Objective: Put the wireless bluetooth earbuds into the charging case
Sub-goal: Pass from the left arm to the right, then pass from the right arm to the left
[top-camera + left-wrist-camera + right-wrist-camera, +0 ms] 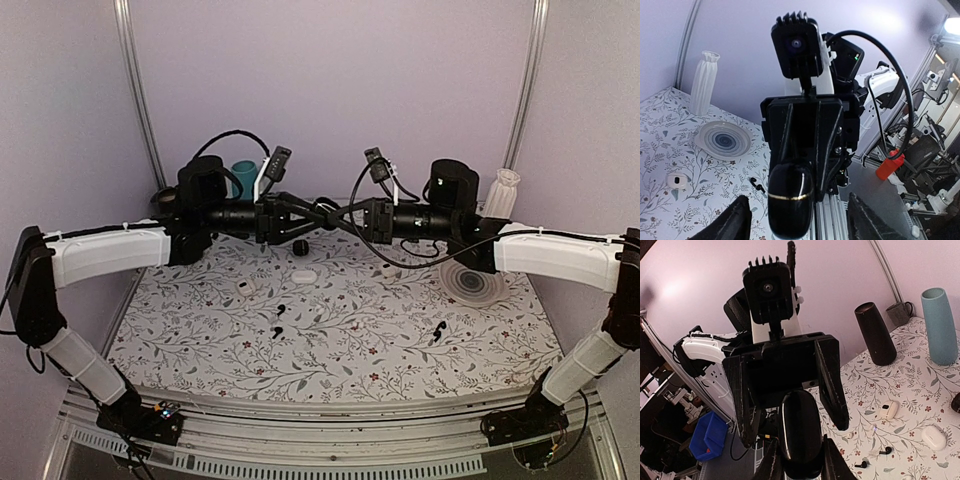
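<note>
The charging case (790, 200), a glossy black oval with a thin gold seam, hangs in mid-air between the two arms. My right gripper (802, 460) is shut on it, with both fingers pressed against the case (800, 432). My left gripper (800, 220) is open; its fingers (727, 222) stand wide on either side of the case without touching it. Four tiny black earbuds lie on the floral table: two (281, 308) (277, 331) near the middle and two (437, 332) to the right. Two earbuds show in the left wrist view and two (885, 451) (862, 464) in the right wrist view.
Two white cases (305, 276) (246, 287) and a small black case (299, 247) sit under the joined grippers. A swirled plate (473, 282) and a white vase (503, 192) stand at the back right. A teal vase (243, 178) and a black vase (875, 332) are at the back left.
</note>
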`<control>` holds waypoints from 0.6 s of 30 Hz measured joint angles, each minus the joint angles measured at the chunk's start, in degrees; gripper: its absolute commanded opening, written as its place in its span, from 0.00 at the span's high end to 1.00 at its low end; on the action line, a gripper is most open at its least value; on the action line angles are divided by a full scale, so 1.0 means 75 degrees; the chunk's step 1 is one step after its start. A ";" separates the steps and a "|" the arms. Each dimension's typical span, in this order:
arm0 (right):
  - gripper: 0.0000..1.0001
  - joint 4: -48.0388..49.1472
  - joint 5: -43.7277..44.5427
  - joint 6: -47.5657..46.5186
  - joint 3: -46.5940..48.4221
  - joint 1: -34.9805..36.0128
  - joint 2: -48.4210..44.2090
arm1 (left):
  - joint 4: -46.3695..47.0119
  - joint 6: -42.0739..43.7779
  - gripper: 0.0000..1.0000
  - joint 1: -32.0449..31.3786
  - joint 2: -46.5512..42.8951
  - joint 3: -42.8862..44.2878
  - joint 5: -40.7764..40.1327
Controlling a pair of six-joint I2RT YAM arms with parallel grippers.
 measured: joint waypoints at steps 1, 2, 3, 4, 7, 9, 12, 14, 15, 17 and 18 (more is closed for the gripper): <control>0.97 0.0067 0.0050 0.0038 0.0000 0.0000 0.0000 | 0.0119 -0.0050 0.31 0.0000 -0.0041 -0.0117 -0.0055; 0.97 0.0131 0.0079 0.0087 0.0000 0.0000 0.0000 | 0.0189 -0.0064 0.31 0.0000 -0.0070 -0.0195 -0.0102; 0.97 0.0195 0.0108 0.0128 0.0000 0.0000 0.0000 | 0.0280 -0.0082 0.30 -0.0003 -0.0111 -0.0312 -0.0181; 0.96 0.0242 0.0137 0.0157 0.0000 0.0000 0.0000 | 0.0321 -0.0099 0.30 0.0000 -0.0143 -0.0379 -0.0254; 0.96 0.0420 0.0216 0.0221 0.0000 0.0000 0.0000 | 0.0460 -0.0128 0.32 -0.0003 -0.0216 -0.0542 -0.0545; 0.96 0.0498 0.0230 0.0236 0.0000 0.0000 0.0000 | 0.0539 -0.0137 0.35 -0.0003 -0.0280 -0.0603 -0.0737; 0.96 0.0551 0.0239 0.0239 0.0000 0.0000 0.0000 | 0.0755 -0.0163 0.35 -0.0006 -0.0408 -0.0708 -0.1035; 0.96 0.0568 0.0236 0.0236 0.0000 0.0000 0.0000 | 0.0947 -0.0198 0.35 -0.0006 -0.0498 -0.0799 -0.1201; 0.96 0.0580 0.0236 0.0236 0.0000 0.0000 0.0000 | 0.1035 -0.0224 0.35 -0.0009 -0.0533 -0.0825 -0.1271; 0.96 0.0606 0.0233 0.0239 0.0000 0.0000 0.0000 | 0.1204 -0.0280 0.37 -0.0009 -0.0536 -0.0825 -0.1294; 0.96 0.0612 0.0233 0.0236 0.0000 0.0000 0.0000 | 0.1265 -0.0321 0.38 -0.0009 -0.0533 -0.0825 -0.1288</control>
